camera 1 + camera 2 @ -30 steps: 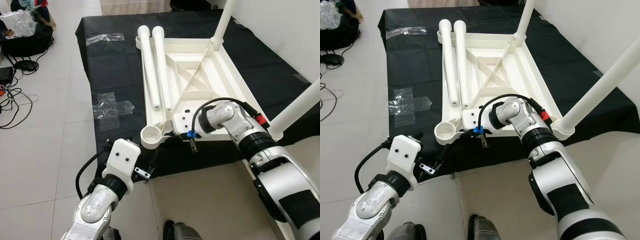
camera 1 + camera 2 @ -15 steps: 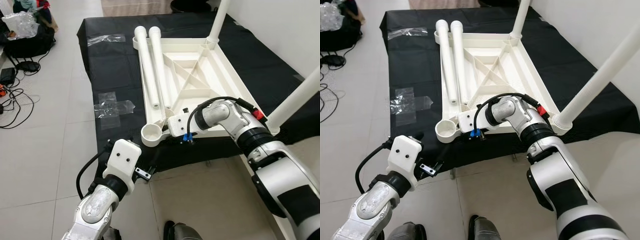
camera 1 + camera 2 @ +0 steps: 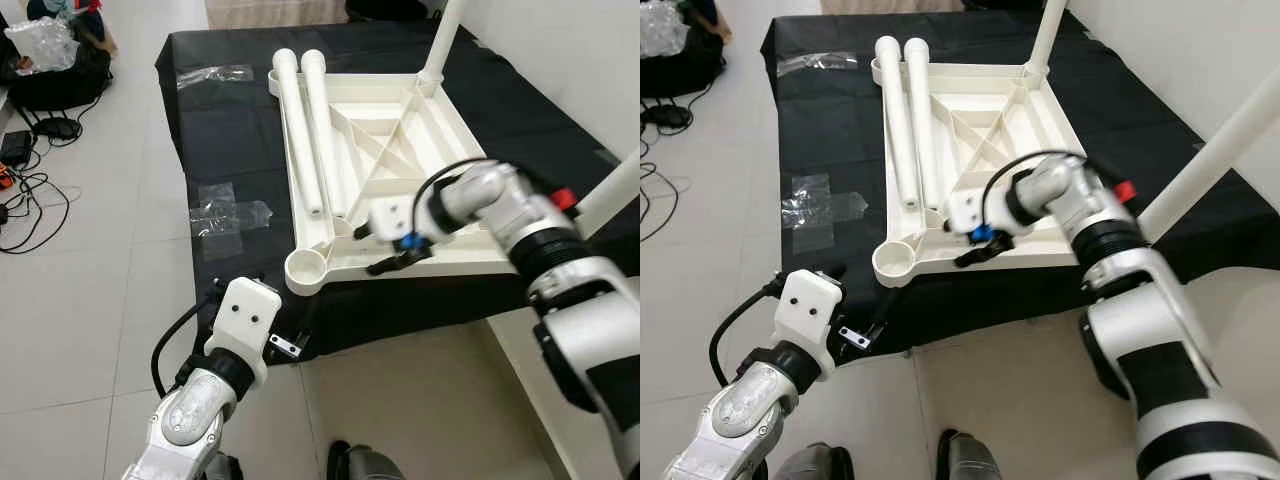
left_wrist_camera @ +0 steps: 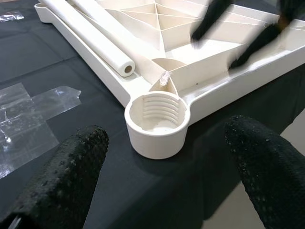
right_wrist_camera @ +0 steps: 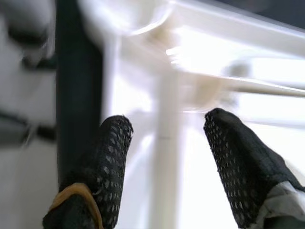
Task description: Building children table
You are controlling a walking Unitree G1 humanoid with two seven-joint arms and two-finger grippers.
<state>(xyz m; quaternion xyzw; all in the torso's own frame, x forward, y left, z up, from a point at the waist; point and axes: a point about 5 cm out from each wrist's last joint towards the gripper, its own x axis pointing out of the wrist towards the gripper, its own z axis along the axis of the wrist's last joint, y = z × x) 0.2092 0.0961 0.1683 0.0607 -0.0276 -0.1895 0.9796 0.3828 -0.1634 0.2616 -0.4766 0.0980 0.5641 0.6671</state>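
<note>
The white tabletop (image 3: 400,160) lies upside down on the black cloth (image 3: 230,120) that covers the worktop, ribbed underside up. Two legs already stand in its right-hand corners, one far (image 3: 441,40) and one near (image 3: 612,190). Two loose legs (image 3: 310,130) lie side by side along its left edge, their near ends stopping short of the empty socket (image 3: 306,270) at the near left corner. The far left corner also looks unfilled, though the leg ends hide most of it.

We judge the job about half done: the step in hand is fetching a loose leg for an open socket. Our right tool (image 3: 385,248) hovers over the near rim of the tabletop, just right of the loose legs' near ends and a little right of the empty socket; its fingers (image 5: 107,157) are spread and pinch nothing, with a rib of the tabletop between them in the wrist view. Our left tool (image 4: 162,191) sits low at the near edge of the worktop, fingers (image 4: 66,176) spread wide, aimed straight at the empty socket but apart from it.

Next we would need the right tool to travel left and a little farther to close round a leg's near end, lift it, tip it upright and seat it in the socket, while the left tool steadies that corner
</note>
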